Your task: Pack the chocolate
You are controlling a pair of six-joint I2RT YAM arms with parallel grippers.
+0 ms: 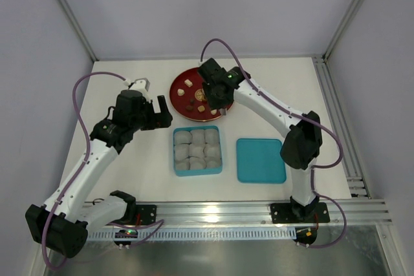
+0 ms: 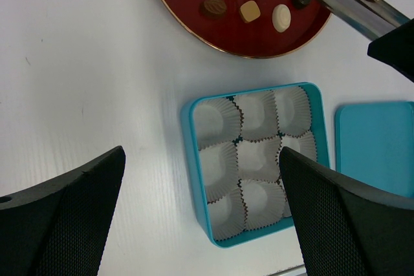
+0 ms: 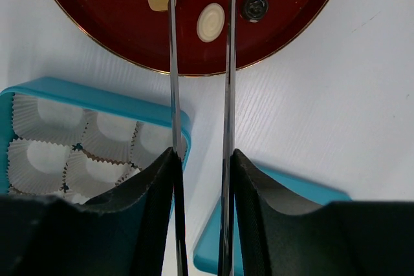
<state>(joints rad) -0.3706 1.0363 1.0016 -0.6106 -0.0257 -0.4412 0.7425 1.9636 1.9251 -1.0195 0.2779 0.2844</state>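
Closest to the arm bases, a teal box sits on the white tabletop, filled with nine crinkled paper cups. Its flat teal lid lies just to the right, apart from it. The left jaws hang spread wide and empty above the bare tabletop to the left of the box. Beyond the box stands a round red plate, and the chocolates lie scattered on it: cream, tan and dark brown pieces. The right jaws hover over the plate's right side, clenched on a pair of metal tweezers whose two blades reach out over the plate. Whether the tips touch a piece cannot be told.
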